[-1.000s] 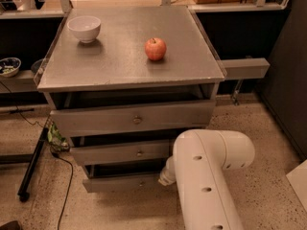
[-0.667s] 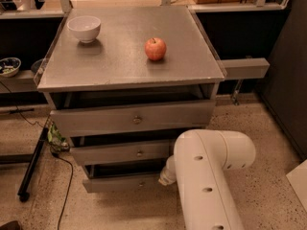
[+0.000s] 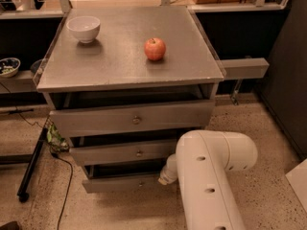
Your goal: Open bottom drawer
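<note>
The grey cabinet has three drawers, each with a small round knob. The bottom drawer [image 3: 122, 183] is the lowest front, standing slightly out from the cabinet. My white arm [image 3: 211, 176] rises from the lower right and reaches toward that drawer's right end. The gripper [image 3: 164, 178] is mostly hidden behind the arm; only a pale tip shows by the bottom drawer front.
A white bowl [image 3: 83, 28] and a red apple [image 3: 155, 49] sit on the cabinet top [image 3: 120, 66]. The top drawer [image 3: 134, 119] and middle drawer [image 3: 120, 152] also stand slightly out. A black stand leg [image 3: 31, 169] and cable lie on the floor at left.
</note>
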Robot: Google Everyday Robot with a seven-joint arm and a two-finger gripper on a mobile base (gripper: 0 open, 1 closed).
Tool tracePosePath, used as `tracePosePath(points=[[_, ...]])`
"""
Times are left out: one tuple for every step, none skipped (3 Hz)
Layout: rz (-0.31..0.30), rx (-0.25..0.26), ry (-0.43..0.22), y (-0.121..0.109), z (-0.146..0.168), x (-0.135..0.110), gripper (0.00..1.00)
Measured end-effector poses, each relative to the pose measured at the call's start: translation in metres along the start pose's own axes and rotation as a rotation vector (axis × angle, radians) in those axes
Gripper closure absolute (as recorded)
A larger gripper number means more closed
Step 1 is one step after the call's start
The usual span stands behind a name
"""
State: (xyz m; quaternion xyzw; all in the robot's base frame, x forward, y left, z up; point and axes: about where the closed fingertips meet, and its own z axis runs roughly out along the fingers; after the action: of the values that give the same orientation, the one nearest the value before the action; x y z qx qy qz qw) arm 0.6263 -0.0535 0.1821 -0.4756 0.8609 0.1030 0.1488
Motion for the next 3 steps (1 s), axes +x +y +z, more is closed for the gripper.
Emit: tracePosePath(points=[[0.010,-0.006,-0.007,-0.0027,-0.0018,-0.0008,1.00],[0.010,-0.006,-0.007,-0.0036,-0.0026,-0.0009,1.00],[0.030,-0.032,-0.023,0.0011,-0.0055,0.0035,1.00]])
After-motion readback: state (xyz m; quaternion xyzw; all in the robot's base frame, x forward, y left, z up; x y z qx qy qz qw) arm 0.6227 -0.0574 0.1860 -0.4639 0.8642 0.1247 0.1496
